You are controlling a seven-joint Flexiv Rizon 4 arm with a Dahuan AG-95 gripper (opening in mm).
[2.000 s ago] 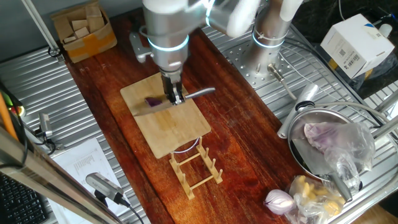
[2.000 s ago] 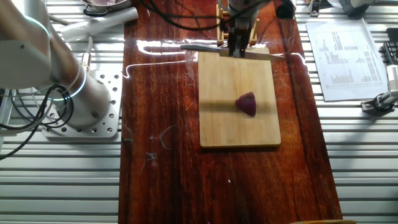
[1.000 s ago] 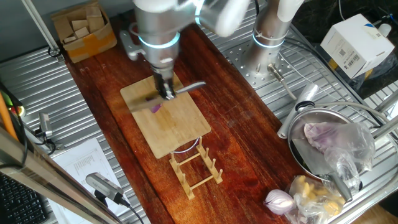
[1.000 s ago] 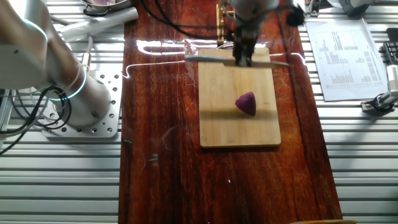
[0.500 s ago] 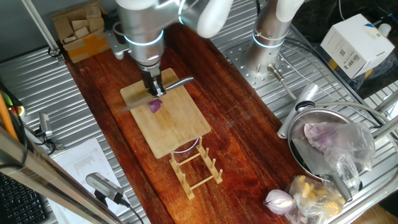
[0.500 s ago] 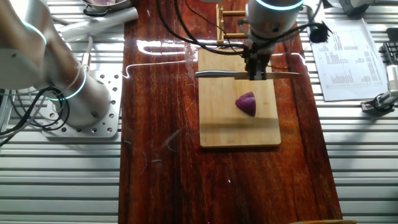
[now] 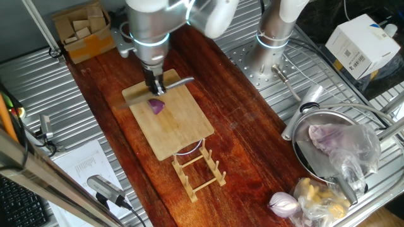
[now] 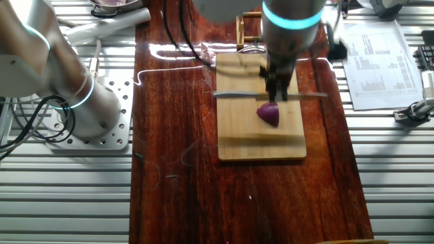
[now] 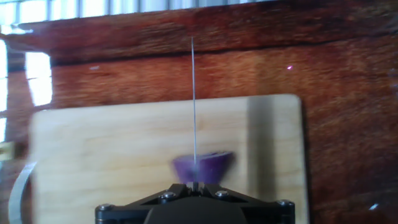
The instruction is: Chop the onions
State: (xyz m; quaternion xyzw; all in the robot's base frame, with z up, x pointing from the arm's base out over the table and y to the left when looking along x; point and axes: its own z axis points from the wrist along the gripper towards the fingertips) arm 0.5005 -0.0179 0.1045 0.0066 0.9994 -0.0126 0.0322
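A small purple onion wedge [image 7: 156,106] lies on the wooden cutting board [image 7: 180,129]; it also shows in the other fixed view [image 8: 269,113] and the hand view [image 9: 203,167]. My gripper [image 7: 154,89] is shut on a knife [image 7: 180,82], whose thin blade [image 9: 193,106] runs edge-on above the wedge. In the other fixed view the gripper [image 8: 277,94] holds the knife [image 8: 234,95] level, just at the far side of the wedge. The board fills most of the lower part of the hand view [image 9: 106,143].
A wooden rack [image 7: 199,169] stands at the board's near end. A metal bowl [image 7: 328,148] holds a plastic-wrapped pale purple lump, with a whole red onion [image 7: 282,203] nearby. A cardboard box of wood blocks [image 7: 84,28] sits at the back left. Papers [image 8: 376,61] lie beside the table.
The gripper has carried the knife a short way toward the board's far end, to right over the onion wedge. The wedge has stayed in place.
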